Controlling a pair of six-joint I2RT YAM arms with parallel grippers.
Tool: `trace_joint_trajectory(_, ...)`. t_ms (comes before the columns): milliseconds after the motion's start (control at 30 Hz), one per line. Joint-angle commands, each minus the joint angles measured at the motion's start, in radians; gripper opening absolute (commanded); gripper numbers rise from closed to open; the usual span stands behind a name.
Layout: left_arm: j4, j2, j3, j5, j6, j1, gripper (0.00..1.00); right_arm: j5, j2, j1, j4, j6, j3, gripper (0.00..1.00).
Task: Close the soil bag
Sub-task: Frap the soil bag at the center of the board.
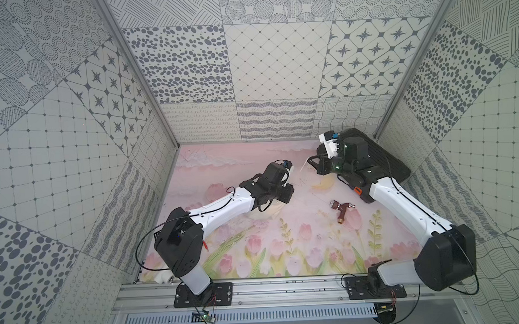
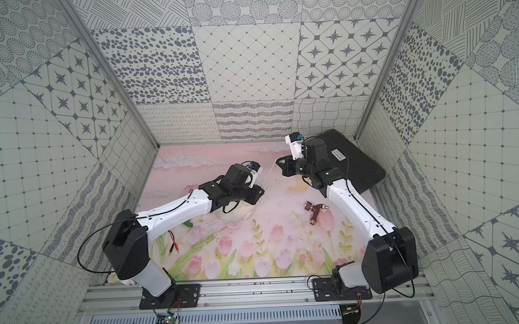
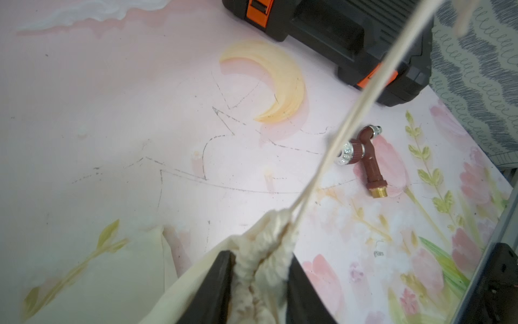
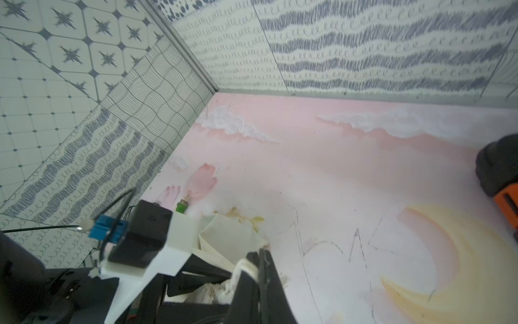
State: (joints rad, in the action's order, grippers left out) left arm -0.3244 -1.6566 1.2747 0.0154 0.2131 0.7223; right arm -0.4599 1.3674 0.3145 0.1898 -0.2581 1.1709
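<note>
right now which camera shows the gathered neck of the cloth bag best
The left wrist view: the bag's neck fills the foreground, puckered between the fingers of the left tool, with the cord running taut. In both top views the left arm hides all but a cream patch. The right wrist view shows only some cloth.

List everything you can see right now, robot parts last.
soil bag: one, cream, on the mat under the left arm
cords: two, white, taut from bag neck to right claw
hard case: one, black with orange latches, far right corner
tap: one, brown with brass thread, right of centre
leads: two, red-tipped, near left arm's base
mat: one, pink floral, underneath everything
left claw: one, black, astride the bag's gathered neck
right claw: one, black, shut on the cords
</note>
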Motion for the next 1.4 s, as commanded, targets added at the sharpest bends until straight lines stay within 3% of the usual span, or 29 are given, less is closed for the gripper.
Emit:
trace_joint_trajectory(0, -0.382, 0.057, 0.044, -0.013, -0.093, -0.004, 0.41, 0.065, -0.067, 0.001, -0.277, 0.020, 0.087, 0.00)
trace_joint_trajectory(267, -0.226, 0.045, 0.173, -0.088, -0.143, -0.011, 0.54, 0.046, -0.062, 0.035, -0.246, 0.040, 0.084, 0.00)
trace_joint_trajectory(500, 0.059, 0.036, 0.159, -0.249, -0.067, -0.061, 0.60, 0.037, -0.054, 0.062, -0.224, 0.056, 0.074, 0.00)
trace_joint_trajectory(800, 0.309, -0.044, 0.199, -0.297, -0.036, -0.089, 0.47, 0.027, -0.058, 0.080, -0.215, 0.059, 0.058, 0.00)
trace_joint_trajectory(1200, 0.502, -0.055, 0.187, -0.305, -0.080, -0.098, 0.44, 0.026, -0.078, 0.084, -0.198, 0.060, 0.052, 0.00)
trace_joint_trajectory(1367, 0.520, -0.073, 0.189, -0.351, -0.093, -0.099, 0.31, 0.030, -0.089, 0.084, -0.188, 0.061, 0.055, 0.00)
